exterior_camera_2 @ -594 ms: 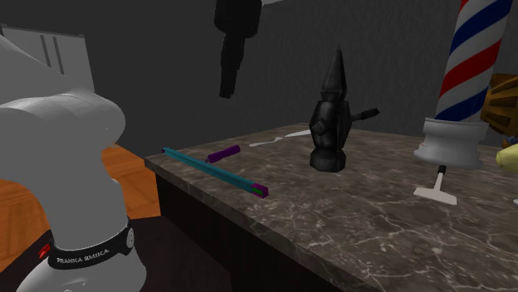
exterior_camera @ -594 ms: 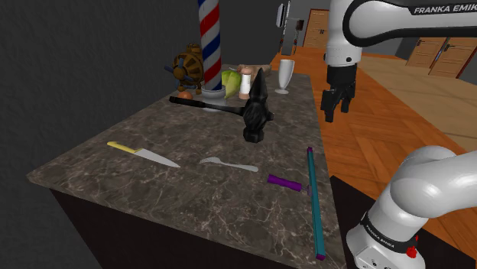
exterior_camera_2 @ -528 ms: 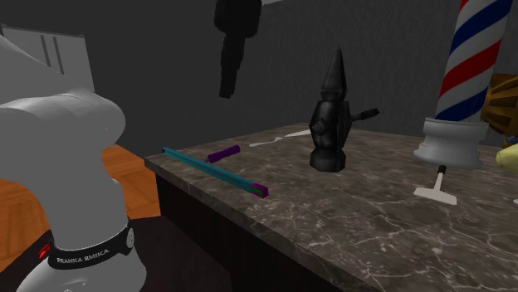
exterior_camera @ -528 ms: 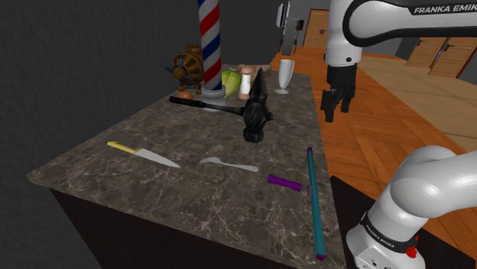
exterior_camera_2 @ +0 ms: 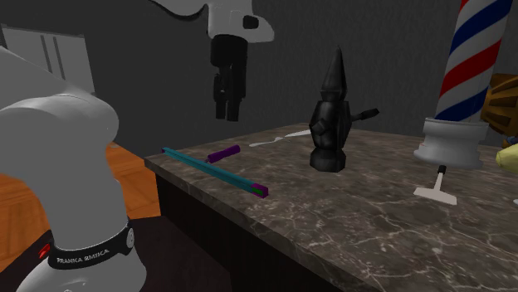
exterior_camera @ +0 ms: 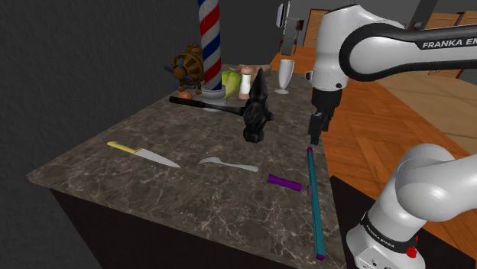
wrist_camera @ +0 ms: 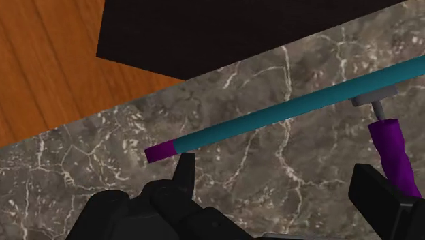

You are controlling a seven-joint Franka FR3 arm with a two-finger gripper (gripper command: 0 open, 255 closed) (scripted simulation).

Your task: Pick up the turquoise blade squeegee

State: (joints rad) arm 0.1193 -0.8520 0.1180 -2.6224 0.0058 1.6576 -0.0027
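Note:
The squeegee has a long turquoise blade with purple end caps and a short purple handle. It lies flat along the marble counter's edge at the shoulder view's right. My gripper hangs just above the blade's far end, open and holding nothing. From the second exterior view, the gripper hovers over the counter beyond the blade. In the wrist view the blade crosses ahead of the spread fingertips. The purple handle sits by the other finger, and neither finger touches the squeegee.
A black hammer with a pointed head lies mid-counter, close to the gripper. A grey spoon and a yellow-handled knife lie flat. A barber pole and a white goblet crowd the far end. Wooden floor lies past the edge.
The arm has swung down and in from over the wooden floor. The gripper now hangs lower, over the far end of the squeegee blade. The objects have not moved.

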